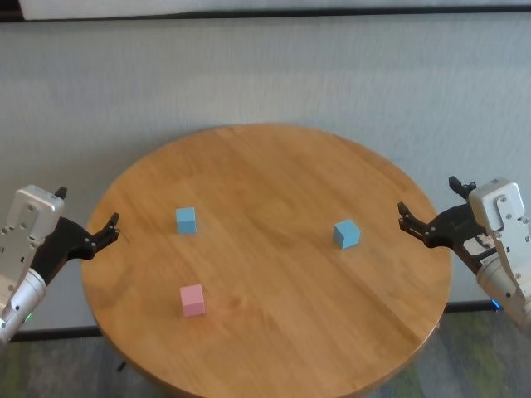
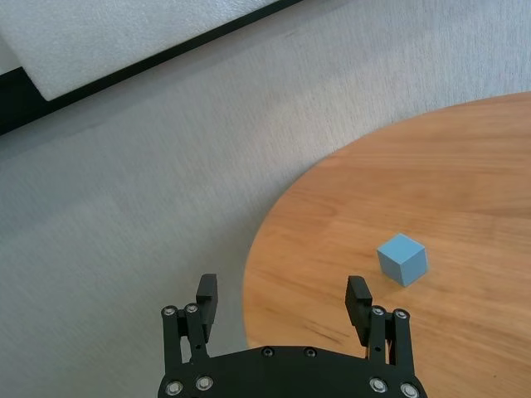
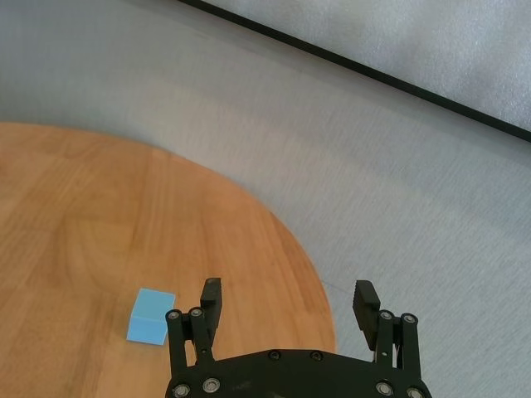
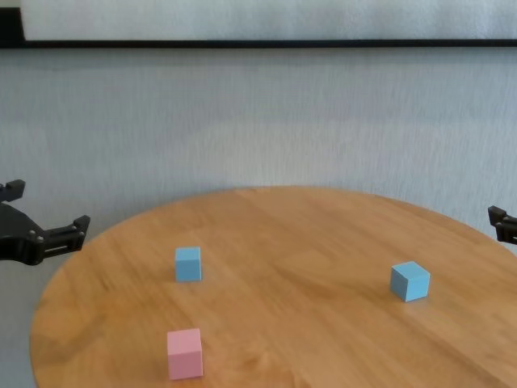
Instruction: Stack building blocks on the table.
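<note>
head view: pink block [image 1: 192,299], two blue blocks [image 1: 186,220] unstacked, unmarked | left gripper [image 1: 85,224], right gripper [image 1: 427,207] fingers apart, empty

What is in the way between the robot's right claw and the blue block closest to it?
Nothing visible. The right gripper hangs open at the table's right edge, and only bare wood lies between it and the nearest light blue block. The other blue block and pink block sit far left.

two light blue cubes [image 1: 186,220] [image 1: 347,234], one pale pink cube [image 1: 192,300], one round table [image 1: 274,174], two tools [image 1: 87,225] [image 1: 430,211]
</note>
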You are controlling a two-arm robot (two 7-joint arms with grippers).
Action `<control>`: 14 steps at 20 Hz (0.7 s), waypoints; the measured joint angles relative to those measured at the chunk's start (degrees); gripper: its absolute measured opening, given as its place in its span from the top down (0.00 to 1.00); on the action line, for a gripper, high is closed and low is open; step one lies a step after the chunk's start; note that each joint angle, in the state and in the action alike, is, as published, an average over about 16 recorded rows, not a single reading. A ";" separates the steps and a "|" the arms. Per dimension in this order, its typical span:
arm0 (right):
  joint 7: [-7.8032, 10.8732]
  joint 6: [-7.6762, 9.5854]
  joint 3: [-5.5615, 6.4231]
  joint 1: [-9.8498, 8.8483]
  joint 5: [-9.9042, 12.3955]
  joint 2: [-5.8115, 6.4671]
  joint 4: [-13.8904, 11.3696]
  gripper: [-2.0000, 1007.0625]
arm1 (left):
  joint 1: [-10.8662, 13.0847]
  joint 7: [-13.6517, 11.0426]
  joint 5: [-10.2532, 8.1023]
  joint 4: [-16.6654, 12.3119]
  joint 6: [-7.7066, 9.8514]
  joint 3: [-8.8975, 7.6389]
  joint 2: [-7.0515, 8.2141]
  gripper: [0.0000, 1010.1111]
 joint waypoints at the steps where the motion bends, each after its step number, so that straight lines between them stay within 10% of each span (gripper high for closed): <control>1: 0.00 0.00 0.00 0.00 0.00 0.00 0.00 0.01 | 0.00 0.00 0.00 0.00 0.00 0.00 0.00 0.01; 14: 0.00 0.00 0.00 0.00 0.00 0.00 0.00 0.01 | 0.00 0.00 0.00 0.00 0.00 0.00 0.00 0.01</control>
